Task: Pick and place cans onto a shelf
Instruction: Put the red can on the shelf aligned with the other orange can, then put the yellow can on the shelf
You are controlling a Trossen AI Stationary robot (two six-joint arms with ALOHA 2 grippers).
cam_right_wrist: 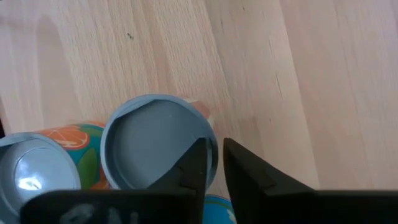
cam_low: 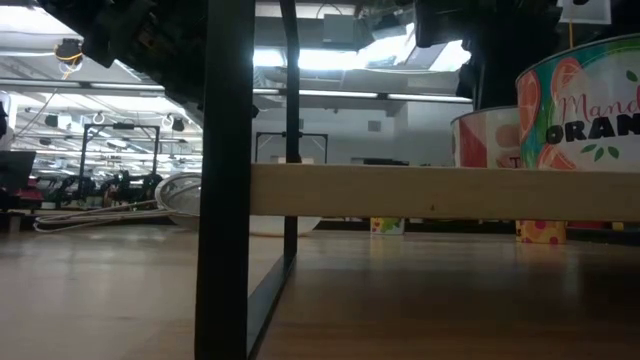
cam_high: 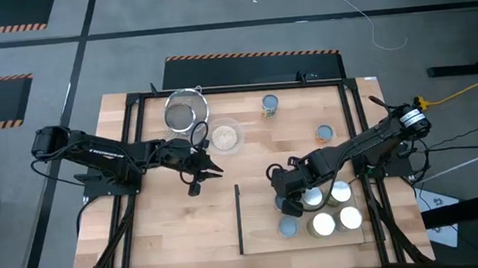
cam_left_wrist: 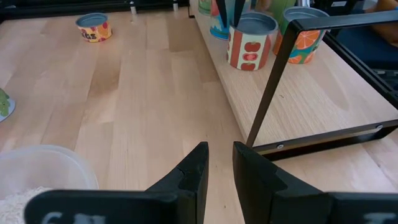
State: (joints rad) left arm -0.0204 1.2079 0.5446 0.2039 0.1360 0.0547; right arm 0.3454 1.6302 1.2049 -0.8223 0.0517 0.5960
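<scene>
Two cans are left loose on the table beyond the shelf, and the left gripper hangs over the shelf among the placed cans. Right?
No: it is the right gripper that hangs over the shelf among the placed cans, as the high view shows. The left gripper waits over bare table beside the glass bowl. Two cans do stand loose beyond the shelf.

A metal mesh strainer (cam_high: 185,113) lies on the wooden desk (cam_high: 169,231) just beside a clear bowl of grains (cam_high: 224,136).
</scene>
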